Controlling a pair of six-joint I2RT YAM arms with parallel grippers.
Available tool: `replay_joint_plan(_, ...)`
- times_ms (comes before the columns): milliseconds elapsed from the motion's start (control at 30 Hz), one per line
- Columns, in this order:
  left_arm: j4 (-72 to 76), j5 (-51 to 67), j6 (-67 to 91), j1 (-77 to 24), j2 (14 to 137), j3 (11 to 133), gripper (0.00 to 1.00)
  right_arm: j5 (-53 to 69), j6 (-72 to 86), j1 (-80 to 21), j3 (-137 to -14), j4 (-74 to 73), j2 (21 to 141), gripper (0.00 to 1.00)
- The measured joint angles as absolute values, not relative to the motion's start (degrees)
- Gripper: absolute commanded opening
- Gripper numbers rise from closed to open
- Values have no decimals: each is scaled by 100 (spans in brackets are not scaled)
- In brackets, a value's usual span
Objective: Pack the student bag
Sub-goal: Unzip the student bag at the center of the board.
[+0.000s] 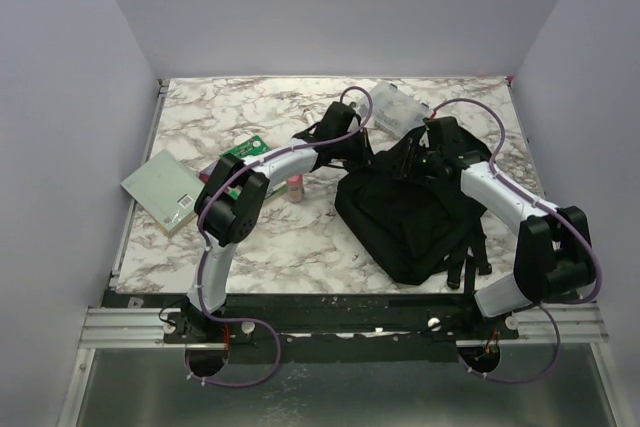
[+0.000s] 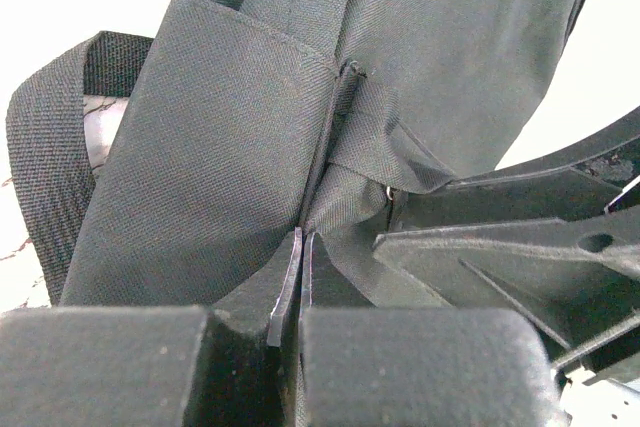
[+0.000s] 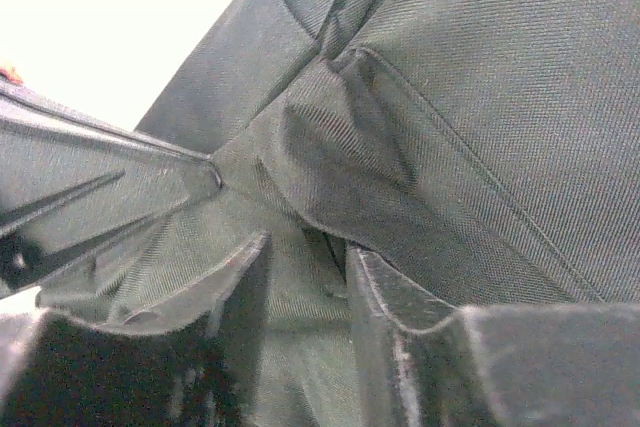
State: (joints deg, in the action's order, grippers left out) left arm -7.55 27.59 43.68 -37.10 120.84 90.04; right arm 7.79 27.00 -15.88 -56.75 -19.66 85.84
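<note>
Clenched almost flat on a thin seam fold of the student bag (image 1: 405,222): left end effector (image 2: 304,242), with hardly a slit between its jaws. Closing on a thicker bunch of the same black fabric: right end effector (image 3: 306,247), jaws partway apart and cloth filling the gap. Just beside each other at the bag's far end, tips nearly meeting, each showing in the other's wrist view. Nearward of both and below them, the rest of the bag slumped on the marble bench (image 1: 280,247), mostly between the two arms. Just beyond the two, a clear plastic box (image 1: 398,107). Left of the left end effector, alongside its forearm, a small pink bottle (image 1: 295,187) and a green board (image 1: 250,147). Farther left again, well apart, a pale flat book (image 1: 160,190).
</note>
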Motion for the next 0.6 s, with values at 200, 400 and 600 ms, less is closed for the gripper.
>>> replay_joint_plan(200, -746, 2759, 4368, -3712, 12068, 8986, 0, 484, 2716, -1684, -5693, -1911, 8770, 16)
replay_joint_plan(400, -808, 2624, 4375, -3712, 12060, 8986, 0, 8, 2912, -1730, -5749, -2080, 8790, 1)
replay_joint_plan(600, -1055, 2279, 4495, -3717, 12031, 9070, 0, -687, 3885, -1636, -5610, -2928, 8455, 1)
